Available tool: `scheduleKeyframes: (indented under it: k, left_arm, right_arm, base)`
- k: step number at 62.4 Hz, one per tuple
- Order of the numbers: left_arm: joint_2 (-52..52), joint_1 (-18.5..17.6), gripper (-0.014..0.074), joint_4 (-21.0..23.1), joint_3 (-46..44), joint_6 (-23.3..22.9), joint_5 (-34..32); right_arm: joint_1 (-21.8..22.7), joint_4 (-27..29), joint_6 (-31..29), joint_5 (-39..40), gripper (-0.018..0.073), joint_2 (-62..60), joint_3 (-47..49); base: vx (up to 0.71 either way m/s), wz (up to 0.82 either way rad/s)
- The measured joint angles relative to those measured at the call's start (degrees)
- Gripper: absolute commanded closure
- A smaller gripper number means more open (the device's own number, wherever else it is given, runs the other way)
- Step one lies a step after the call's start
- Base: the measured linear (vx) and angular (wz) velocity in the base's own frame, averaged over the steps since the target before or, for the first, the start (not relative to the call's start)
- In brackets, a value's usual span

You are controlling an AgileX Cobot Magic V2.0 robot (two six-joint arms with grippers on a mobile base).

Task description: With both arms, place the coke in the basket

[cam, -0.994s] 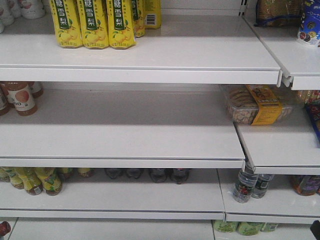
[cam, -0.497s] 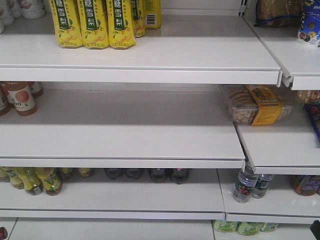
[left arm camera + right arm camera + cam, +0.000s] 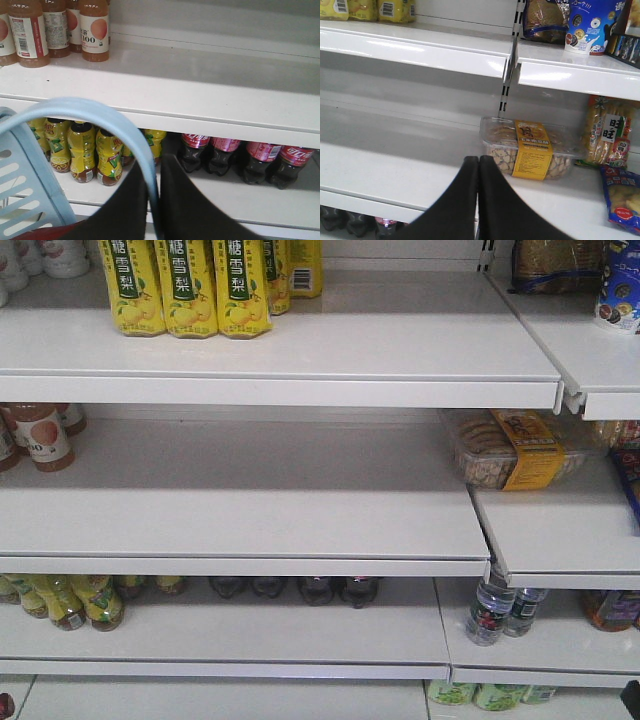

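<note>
In the left wrist view my left gripper [image 3: 154, 165] is shut on the light blue swing handle [image 3: 75, 107] of the basket [image 3: 20, 185], which hangs at the lower left. Something red [image 3: 50, 233] shows low inside the basket; I cannot tell what it is. Several coke bottles [image 3: 227, 157] with red wraps stand in a row on the lower shelf, beyond and right of the gripper. Their dark bodies also show in the front view [image 3: 357, 590]. My right gripper [image 3: 478, 159] is shut and empty in front of the middle shelf. Neither gripper shows clearly in the front view.
Yellow-green drink bottles [image 3: 82, 152] stand left of the cokes. Orange-drink bottles [image 3: 94, 30] stand on the middle shelf [image 3: 200, 100]. Yellow pear-drink bottles [image 3: 185, 285] are on the top shelf. A clear biscuit box [image 3: 530, 150] and snack bags [image 3: 607, 132] lie right of the right gripper.
In the front view a small red thing at the bottom left corner has sunk a little lower. Nothing else has visibly moved.
</note>
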State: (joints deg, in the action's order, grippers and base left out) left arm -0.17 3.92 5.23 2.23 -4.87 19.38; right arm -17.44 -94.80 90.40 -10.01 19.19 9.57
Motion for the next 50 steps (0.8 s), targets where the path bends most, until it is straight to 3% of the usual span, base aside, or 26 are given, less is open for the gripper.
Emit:
scheduleKeyframes:
  k: [50]
  left_arm:
    - [0.0, 0.0, 0.0601, 0.0, 0.0, -0.3, 0.0]
  right_arm:
    - [0.0, 0.0, 0.0, 0.0, 0.0569, 0.0, 0.0]
  base:
    - [0.0, 0.0]
